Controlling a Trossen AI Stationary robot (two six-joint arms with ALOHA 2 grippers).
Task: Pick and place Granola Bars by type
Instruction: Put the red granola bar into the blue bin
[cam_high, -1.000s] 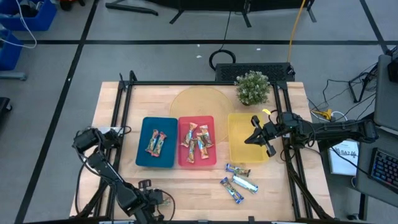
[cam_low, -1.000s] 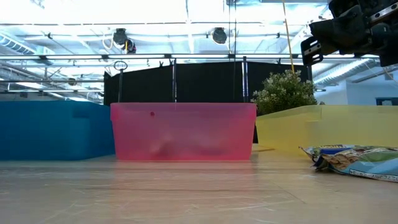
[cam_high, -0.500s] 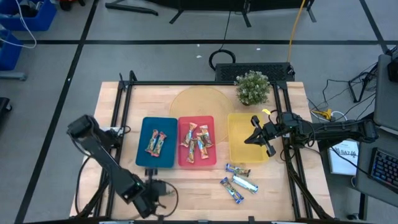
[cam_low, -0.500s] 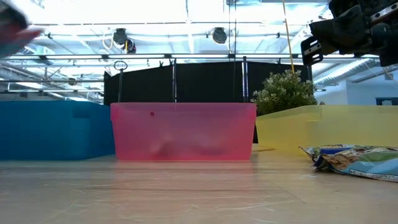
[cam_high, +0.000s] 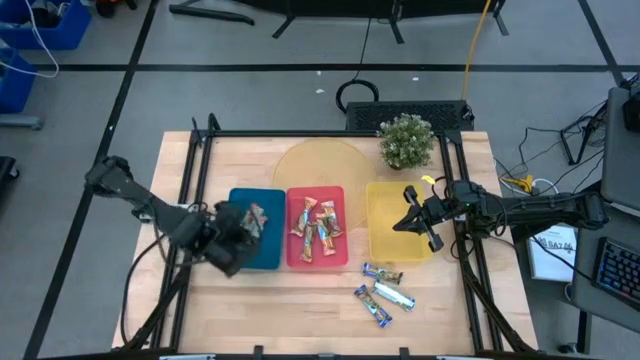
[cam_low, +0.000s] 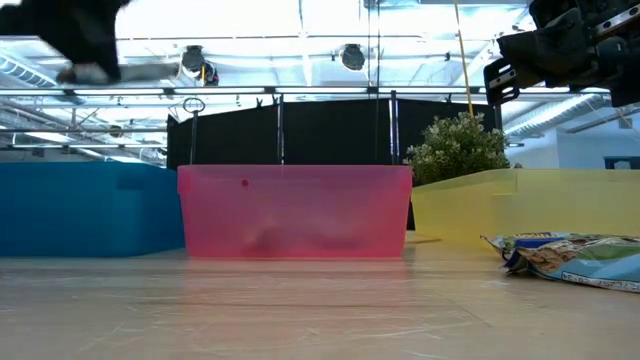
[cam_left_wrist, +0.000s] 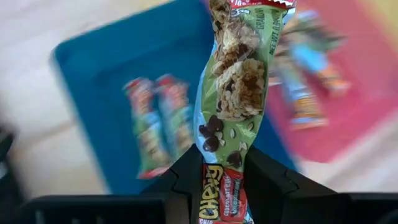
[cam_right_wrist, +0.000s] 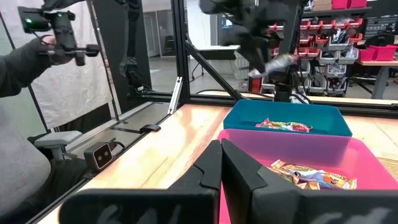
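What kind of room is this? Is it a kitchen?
No, it looks like a robot lab or workshop. A wooden table sits in a metal frame, shelves of red bins stand behind, and a person holds a controller.

The red-green granola bar (cam_left_wrist: 239, 93) wrapper reads "Chewy" near its lower end.

The left gripper (cam_high: 236, 240) hung above the table's left side, its fingers (cam_left_wrist: 186, 180) clamped tight on a load, while the right gripper (cam_high: 412, 222) waited over the right side, fingers pressed together
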